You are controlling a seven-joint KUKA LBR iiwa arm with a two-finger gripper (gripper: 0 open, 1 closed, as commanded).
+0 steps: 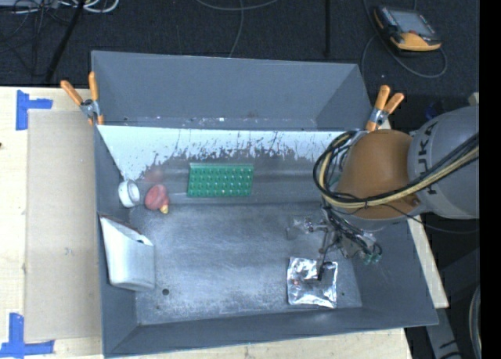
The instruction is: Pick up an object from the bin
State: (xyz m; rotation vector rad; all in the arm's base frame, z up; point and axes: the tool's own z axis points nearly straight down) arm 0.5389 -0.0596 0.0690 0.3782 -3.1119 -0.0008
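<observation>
Claw (322, 265): low in the bin; how far open, or holding anything, I cannot tell.
Foil packet (313, 284): crumpled silver, directly beneath the claw.
Advice: pinch a raised crease; flat foil likely slips.

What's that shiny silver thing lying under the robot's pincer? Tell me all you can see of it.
It is a crinkled silver foil packet, roughly square, lying flat on the bin floor near the front right corner. Its surface is reflective, with a dark patch in its upper left part. The pincer hangs over its upper edge; whether they touch cannot be told. Nothing else lies against it.
</observation>
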